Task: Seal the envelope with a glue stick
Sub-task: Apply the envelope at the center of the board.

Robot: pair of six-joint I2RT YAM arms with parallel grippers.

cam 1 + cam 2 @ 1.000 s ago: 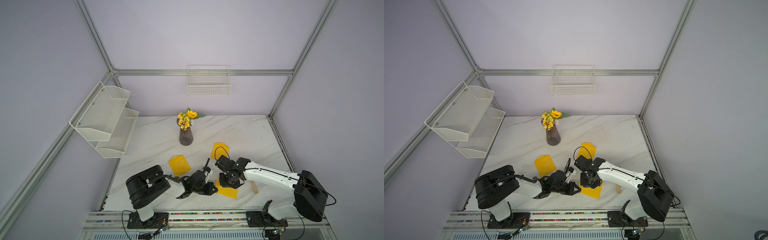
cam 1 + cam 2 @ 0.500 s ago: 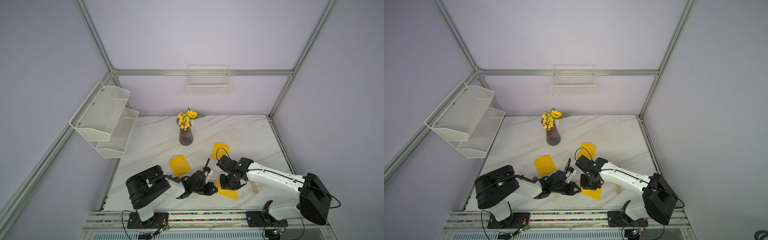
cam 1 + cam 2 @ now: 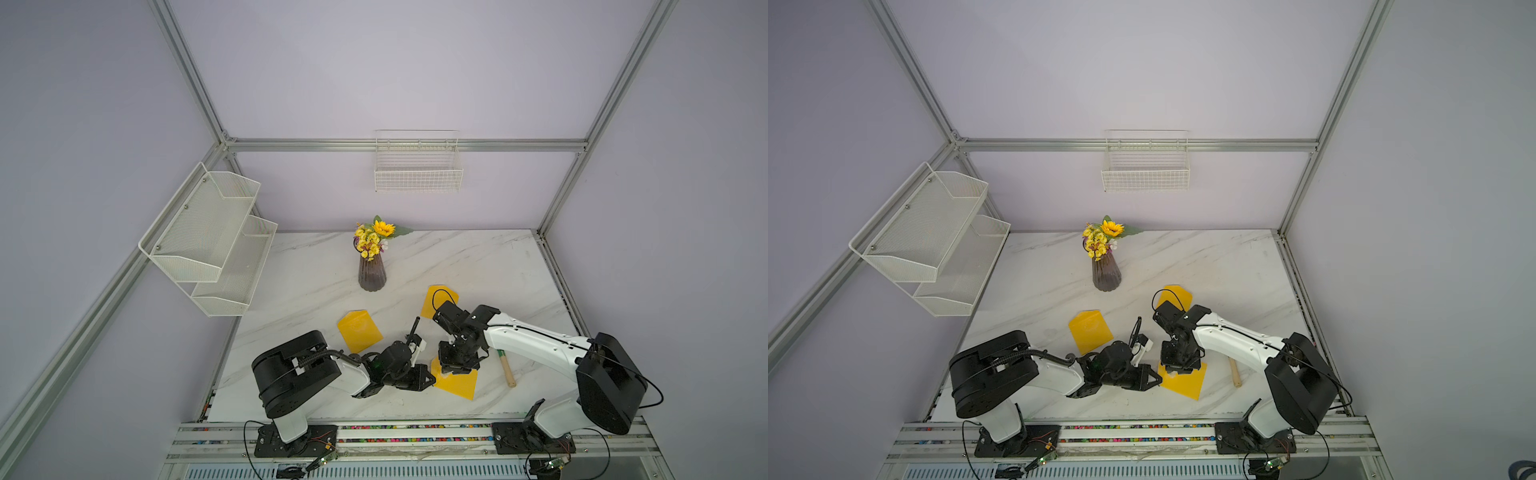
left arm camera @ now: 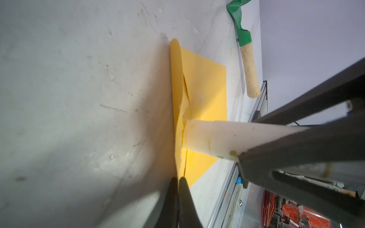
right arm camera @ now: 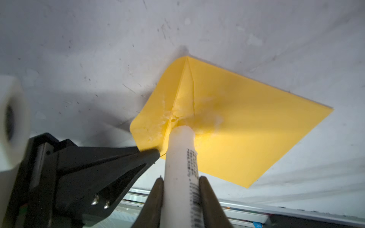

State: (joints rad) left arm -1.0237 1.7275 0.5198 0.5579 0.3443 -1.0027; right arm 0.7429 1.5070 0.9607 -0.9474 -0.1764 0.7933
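Containers: vase (image 3: 372,274) at mid-table holds yellow flowers (image 3: 374,239); wire basket (image 3: 417,174) hangs on the back rail, two-tier mesh shelf (image 3: 208,237) on the side wall. Right gripper (image 5: 181,183) has its fingers clamped on the glue stick (image 5: 181,158), stick upright, its end pressed onto the envelope (image 5: 246,128) right at the flap fold; that envelope lies near the front edge of the marble table (image 3: 478,266). Left gripper (image 4: 178,180) has its jaws fully closed, tips at the envelope's edge by the flap; can't tell if paper is pinched between them. Both top views hide the stick under the right gripper and show two more yellow envelopes (image 3: 359,332) (image 3: 436,297) further back. Only the wrist views show the whitish glue smears along the fold. Left wrist view shows the rake (image 4: 249,69) with its green head; in both top views mostly the wooden handle shows past the right arm. Versus a second ago: right arm's rear link has swung a little, its gripper stays over the same envelope; left arm, envelopes, vase and rake unmoved.
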